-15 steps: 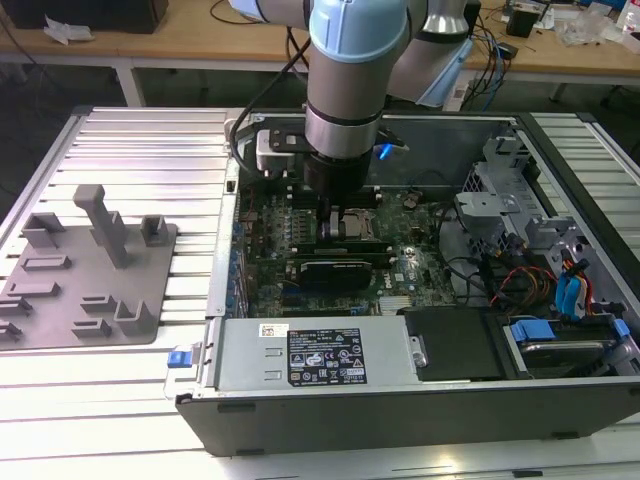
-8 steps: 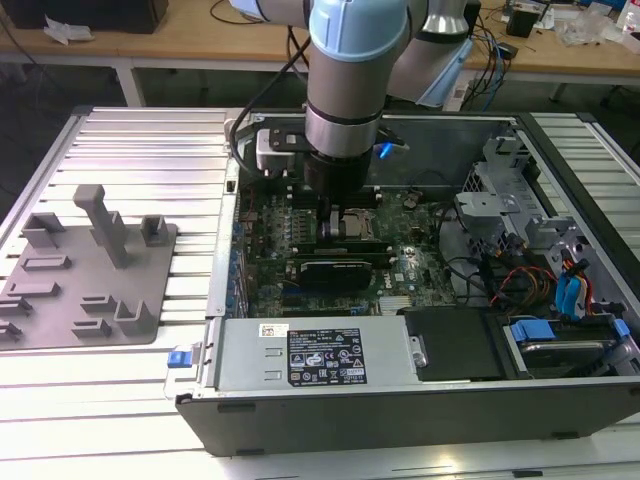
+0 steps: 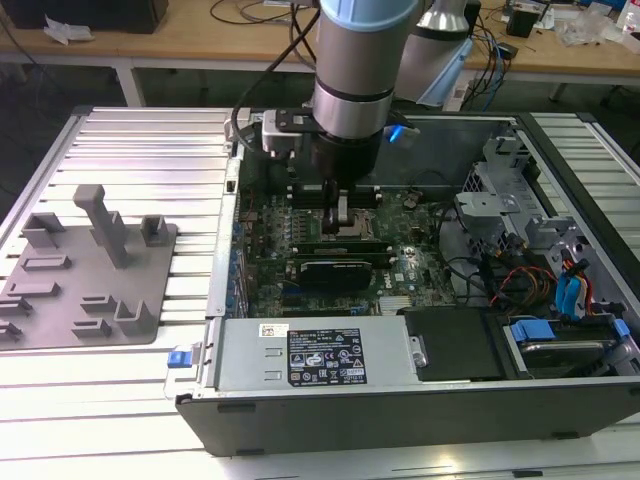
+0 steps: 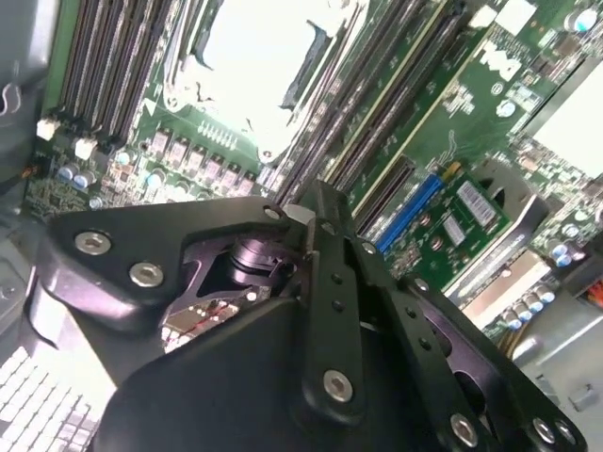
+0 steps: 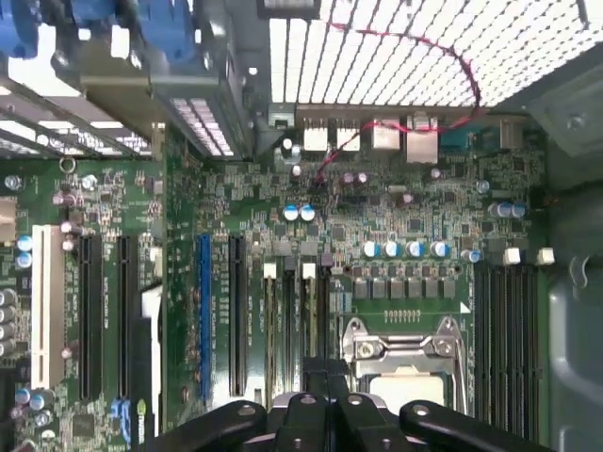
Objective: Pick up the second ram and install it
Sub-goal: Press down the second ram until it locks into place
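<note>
The open computer case (image 3: pixel 215 300) lies on the slatted table with its green motherboard (image 3: pixel 400 285) facing up. My gripper (image 3: pixel 340 222) hangs over the board's middle, its two black fingers pressed together with nothing visible between them. Just under the tips, a long narrow green stick with dark chips, the ram (image 3: pixel 352 243), stands in the memory slots. I cannot tell if the tips touch it. In both wrist views the gripper (image 4: pixel 306 221) (image 5: pixel 325 391) sits above the black memory slots (image 5: pixel 292 320) beside the CPU socket (image 5: pixel 400 363).
A black card (image 3: pixel 335 270) lies just in front of the ram. The silver power supply (image 3: pixel 310 355) fills the case's near side. Drive cage (image 3: pixel 500 210) and cables crowd the exterior view's right. A grey fixture plate (image 3: pixel 85 270) rests on the table at the left.
</note>
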Tool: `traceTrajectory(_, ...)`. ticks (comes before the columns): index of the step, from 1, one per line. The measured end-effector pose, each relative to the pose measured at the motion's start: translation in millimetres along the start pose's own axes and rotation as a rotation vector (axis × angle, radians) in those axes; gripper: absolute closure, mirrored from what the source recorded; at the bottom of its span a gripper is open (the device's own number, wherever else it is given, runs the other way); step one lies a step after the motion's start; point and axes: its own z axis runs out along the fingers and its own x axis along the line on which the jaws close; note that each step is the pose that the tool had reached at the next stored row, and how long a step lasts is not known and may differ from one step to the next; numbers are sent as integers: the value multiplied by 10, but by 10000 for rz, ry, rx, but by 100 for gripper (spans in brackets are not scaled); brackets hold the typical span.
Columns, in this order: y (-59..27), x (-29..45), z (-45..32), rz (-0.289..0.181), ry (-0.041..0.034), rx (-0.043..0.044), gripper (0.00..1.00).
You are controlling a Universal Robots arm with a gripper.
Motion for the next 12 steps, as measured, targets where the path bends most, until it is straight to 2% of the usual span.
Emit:
traceTrajectory(3,-185,-1,-5,0,0,0,92)
traceTrajectory(4,-270,-1,-7,-1,0,1,92)
traceTrajectory(12,-279,-1,-7,-1,0,0,92)
